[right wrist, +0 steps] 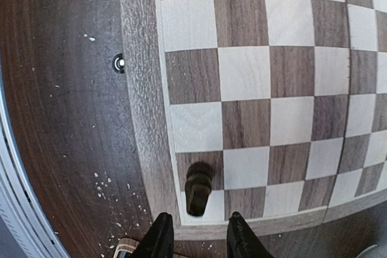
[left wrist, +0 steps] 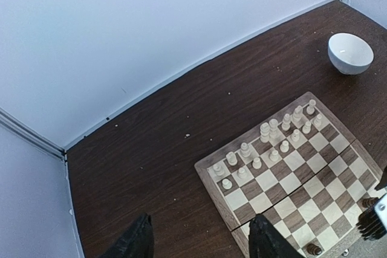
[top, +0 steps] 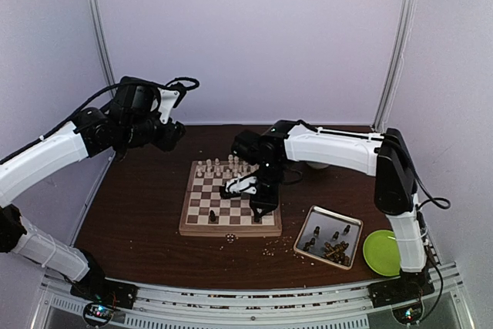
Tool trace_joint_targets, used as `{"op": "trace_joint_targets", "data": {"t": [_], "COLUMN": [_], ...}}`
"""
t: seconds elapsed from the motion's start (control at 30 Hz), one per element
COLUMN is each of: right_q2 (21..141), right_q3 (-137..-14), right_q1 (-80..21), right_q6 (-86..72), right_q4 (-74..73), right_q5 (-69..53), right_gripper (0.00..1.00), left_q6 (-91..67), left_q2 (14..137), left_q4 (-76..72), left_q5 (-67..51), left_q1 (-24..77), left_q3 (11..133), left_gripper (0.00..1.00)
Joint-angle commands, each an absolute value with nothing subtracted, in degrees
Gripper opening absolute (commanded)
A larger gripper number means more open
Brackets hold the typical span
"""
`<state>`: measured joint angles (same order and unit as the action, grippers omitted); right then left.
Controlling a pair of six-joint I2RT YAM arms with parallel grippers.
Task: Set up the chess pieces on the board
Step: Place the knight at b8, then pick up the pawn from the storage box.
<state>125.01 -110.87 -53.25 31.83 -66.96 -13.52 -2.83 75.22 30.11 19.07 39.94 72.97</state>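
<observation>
Right end effector (right wrist: 198, 237), narrowly parted just beside the dark chess piece (right wrist: 198, 187) on the board (right wrist: 254, 89), may topple it when lifting.

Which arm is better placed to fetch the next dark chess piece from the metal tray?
Right. The right gripper hangs open over the chessboard corner near the metal tray of dark pieces. The left gripper is raised at the far left.
</observation>
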Motion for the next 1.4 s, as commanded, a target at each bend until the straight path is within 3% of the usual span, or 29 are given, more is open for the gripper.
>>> {"op": "trace_joint_targets", "data": {"t": [0.0,0.3,0.63,0.87,1.37], "right_q2": [112.7,89.7,71.7,73.7,84.4], "right_q3": [-105.3,-74.6,-51.4,-47.7,-49.4], "right_q1": [-50.9,-39.6,-33.4,-29.8,-29.3], "right_q6": [31.5,32.6,37.2,36.2,35.8], "right_q4": [-67.1,-57.2,-53.6,-50.7,-48.0], "right_q5": [-14.3,-17.7,-11.1,-7.5,-7.3], "right_gripper": [0.32,0.32,0.28,0.28,0.27], "left_q6": [-1.4,2.6,8.5,8.4,5.1], "left_q2": [75.5,79.1,90.3,95.4,95.2], "left_q4": [27.2,26.7,28.1,27.5,26.7], "left_q5": [16.5,-3.3,-3.3,-0.7,-0.3], "left_q1": [39.6,41.0,56.9,62.2,62.4], "left_q3": [72.3,72.3,74.7,75.6,75.4], "left_gripper": [0.56,0.52,0.45,0.45,0.46]}}
